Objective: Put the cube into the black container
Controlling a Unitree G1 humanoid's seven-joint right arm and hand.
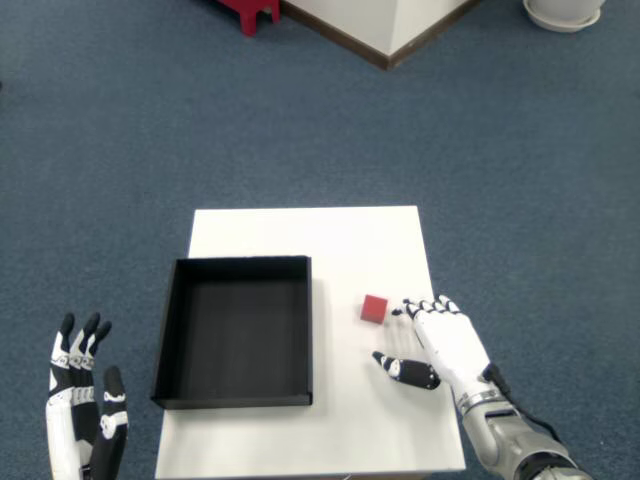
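Observation:
A small red cube (375,308) lies on the white table (330,240), a short way right of the black container (236,331). The container is a shallow square tray with nothing inside. My right hand (444,345) rests open over the table's right side, just right of and below the cube. Its fingertips (420,306) come close to the cube without holding it, and the thumb (405,370) points left. My left hand (82,410) hovers open off the table at the lower left.
Blue carpet surrounds the small table. A red object (250,12) and a white wall base with brown trim (385,30) lie far back. A white round base (565,12) sits at the top right.

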